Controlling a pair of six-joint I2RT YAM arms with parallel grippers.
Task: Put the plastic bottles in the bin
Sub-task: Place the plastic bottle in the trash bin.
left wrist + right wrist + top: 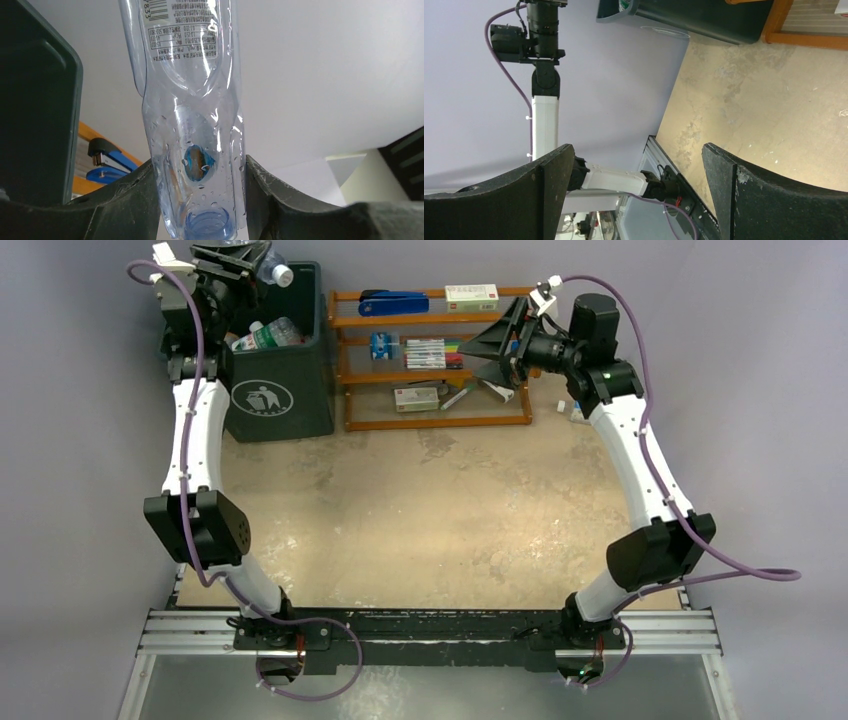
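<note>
Left gripper (200, 200): clamped on clear bottle (190, 100), above bin (290, 390) rim
Right gripper (639, 195): jaws apart, empty, beside wooden rack (440, 423)
In bin: green-labelled bottle (268, 335)
Rack: held blue stapler (393, 303), markers (425, 352)
Writing: barcode on held bottle, small print unreadable; litter logo (262, 398) on bin front

Dark green bin (300, 375) w/ white litter logo is stood upright, far left. Green-labelled bottle (268, 336) is seen lying inside. Clear bottle (192, 125), droplet-covered, white printed label, is clamped by left gripper (199, 167) over bin's rear.
</note>
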